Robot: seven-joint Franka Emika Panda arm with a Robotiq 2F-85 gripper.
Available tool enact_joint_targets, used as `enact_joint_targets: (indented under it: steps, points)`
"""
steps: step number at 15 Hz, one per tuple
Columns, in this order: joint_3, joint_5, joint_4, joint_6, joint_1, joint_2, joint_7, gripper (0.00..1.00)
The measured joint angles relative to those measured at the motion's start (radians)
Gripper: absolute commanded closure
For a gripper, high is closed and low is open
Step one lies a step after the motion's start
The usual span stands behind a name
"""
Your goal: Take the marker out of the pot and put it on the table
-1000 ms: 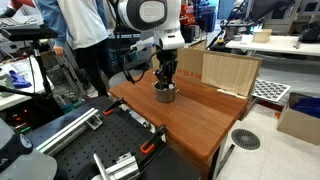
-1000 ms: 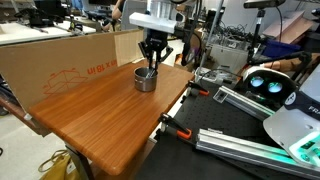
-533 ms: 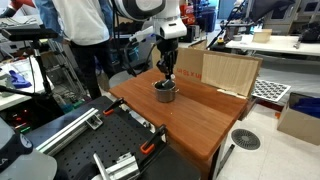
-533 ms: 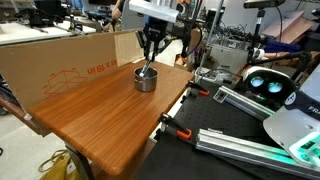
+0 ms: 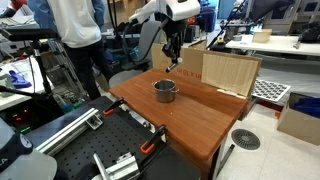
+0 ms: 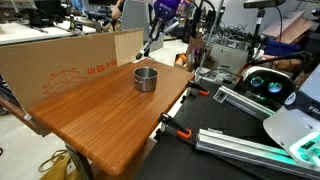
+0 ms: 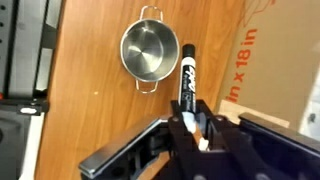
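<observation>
My gripper (image 7: 197, 128) is shut on the marker (image 7: 187, 78), a black stick with a white label, and holds it high above the table. In both exterior views the gripper (image 5: 173, 52) (image 6: 158, 30) hangs well above the pot, with the marker (image 5: 174, 62) (image 6: 149, 45) pointing down from it. The silver pot (image 7: 150, 49) stands empty on the reddish-brown table (image 7: 90, 90), to the left of the marker in the wrist view. The pot also shows in both exterior views (image 5: 165, 91) (image 6: 146, 78).
A cardboard panel (image 5: 230, 70) stands at the table's back edge; it also shows in an exterior view (image 6: 60, 62). A person (image 5: 80, 35) stands beyond the table. A black perforated bench (image 5: 90, 140) lies beside the table.
My gripper has risen straight up out of the pot with the marker held in it. The pot has stayed in place.
</observation>
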Motion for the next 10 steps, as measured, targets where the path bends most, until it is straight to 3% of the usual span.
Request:
enact_joint_targets:
  steps: [3, 10]
  points:
    - [-0.027, 0.137, 0.003, -0.044, -0.045, -0.005, -0.176, 0.95]
    - [-0.074, 0.260, 0.084, -0.133, -0.130, 0.120, -0.370, 0.95]
